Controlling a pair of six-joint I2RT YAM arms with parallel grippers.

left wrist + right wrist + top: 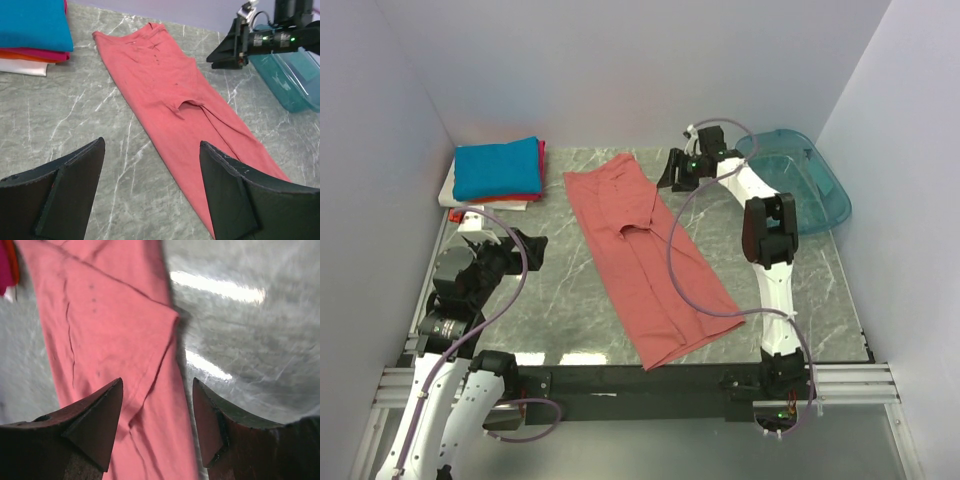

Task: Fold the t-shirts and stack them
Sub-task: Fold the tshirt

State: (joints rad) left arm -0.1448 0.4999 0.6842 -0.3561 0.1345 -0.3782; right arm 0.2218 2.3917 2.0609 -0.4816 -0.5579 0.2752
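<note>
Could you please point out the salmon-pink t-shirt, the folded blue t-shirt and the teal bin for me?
salmon-pink t-shirt [640, 265], top external view, middle of the cloth
folded blue t-shirt [498, 168], top external view, its top face
teal bin [817, 185], top external view, its bare floor

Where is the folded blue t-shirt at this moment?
In the top view the blue t-shirt lies at the far left corner of the table, on the red t-shirt and the white t-shirt, left of the salmon-pink t-shirt.

The left hand [151, 150] sits near its base, spread wide; the right hand [157, 385] reaches far forward, likewise spread.
</note>
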